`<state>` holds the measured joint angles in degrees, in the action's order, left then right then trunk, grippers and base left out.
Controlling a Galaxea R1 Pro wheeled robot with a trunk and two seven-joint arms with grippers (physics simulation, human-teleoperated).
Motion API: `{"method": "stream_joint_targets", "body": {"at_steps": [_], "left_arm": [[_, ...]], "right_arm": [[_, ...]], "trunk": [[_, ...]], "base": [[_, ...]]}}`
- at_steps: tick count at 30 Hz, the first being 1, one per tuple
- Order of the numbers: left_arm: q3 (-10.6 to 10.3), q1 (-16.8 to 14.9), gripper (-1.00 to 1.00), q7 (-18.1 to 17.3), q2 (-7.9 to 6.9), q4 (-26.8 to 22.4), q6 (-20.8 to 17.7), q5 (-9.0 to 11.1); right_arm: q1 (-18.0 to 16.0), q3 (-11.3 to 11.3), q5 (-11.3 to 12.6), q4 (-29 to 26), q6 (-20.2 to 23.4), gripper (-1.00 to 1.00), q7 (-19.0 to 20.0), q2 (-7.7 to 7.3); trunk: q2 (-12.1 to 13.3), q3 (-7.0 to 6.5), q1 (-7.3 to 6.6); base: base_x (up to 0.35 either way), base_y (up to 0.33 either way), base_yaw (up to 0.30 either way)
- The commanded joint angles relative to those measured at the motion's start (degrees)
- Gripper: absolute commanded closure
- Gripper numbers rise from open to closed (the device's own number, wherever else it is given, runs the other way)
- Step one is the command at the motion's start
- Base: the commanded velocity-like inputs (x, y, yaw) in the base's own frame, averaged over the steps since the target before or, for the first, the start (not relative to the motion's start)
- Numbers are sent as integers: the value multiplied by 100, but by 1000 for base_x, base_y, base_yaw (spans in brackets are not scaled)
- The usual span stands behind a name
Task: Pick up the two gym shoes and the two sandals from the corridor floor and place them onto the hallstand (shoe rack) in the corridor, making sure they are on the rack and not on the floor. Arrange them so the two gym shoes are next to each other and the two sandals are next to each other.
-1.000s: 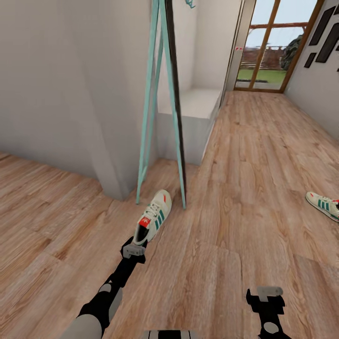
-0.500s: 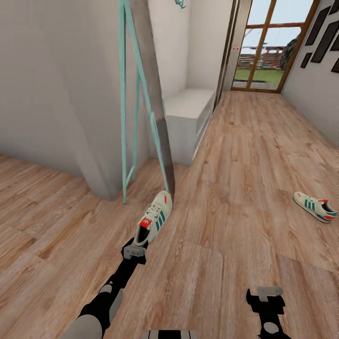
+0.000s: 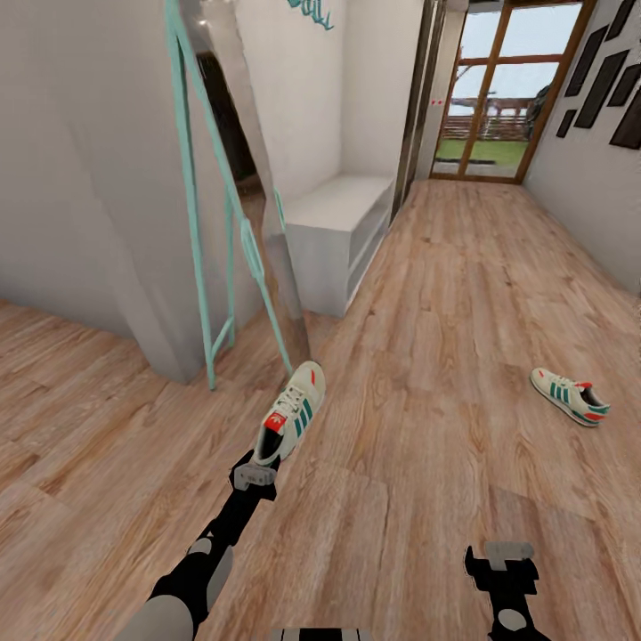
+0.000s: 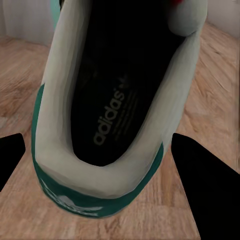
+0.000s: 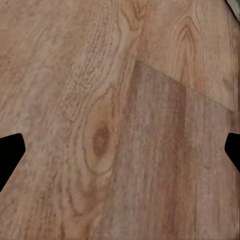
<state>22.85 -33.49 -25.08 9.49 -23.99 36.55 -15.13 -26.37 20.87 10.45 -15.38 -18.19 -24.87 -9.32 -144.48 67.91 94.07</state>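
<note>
Holding one gym shoe [image 3: 290,421] by the heel in left gripper [image 3: 255,469]; keeping right gripper [image 3: 508,559] wide, empty over corridor floor [image 3: 427,374]; second gym shoe [image 3: 569,396] lying well apart.

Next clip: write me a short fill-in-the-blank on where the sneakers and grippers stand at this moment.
1. The left gripper holds one gym shoe by its ____ end.
2. The other gym shoe lies on the ____.
3. The right gripper is open and holds ____.
4. Standing on its own legs near the white bench is a mirror with a ____ frame.

Missing words: heel; floor; nothing; turquoise
</note>
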Motion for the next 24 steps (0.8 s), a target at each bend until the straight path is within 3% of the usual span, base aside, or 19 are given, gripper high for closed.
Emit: {"method": "stream_joint_targets", "body": {"at_steps": [1, 10, 24], "left_arm": [[0, 0, 100, 3, 0, -2, 1, 2], [0, 1, 100, 3, 0, -1, 1, 2], [0, 0, 100, 4, 0, -2, 1, 2]], "right_arm": [[0, -2, 0, 0, 0, -100, 0, 0], [0, 1, 0, 0, 0, -100, 0, 0], [0, 3, 0, 0, 0, -100, 0, 0]], "trunk": [[0, -10, 0], [0, -84, 0], [0, -167, 0]], "base": [[0, -310, 0], [50, -307, 0], [241, -259, 0]]}}
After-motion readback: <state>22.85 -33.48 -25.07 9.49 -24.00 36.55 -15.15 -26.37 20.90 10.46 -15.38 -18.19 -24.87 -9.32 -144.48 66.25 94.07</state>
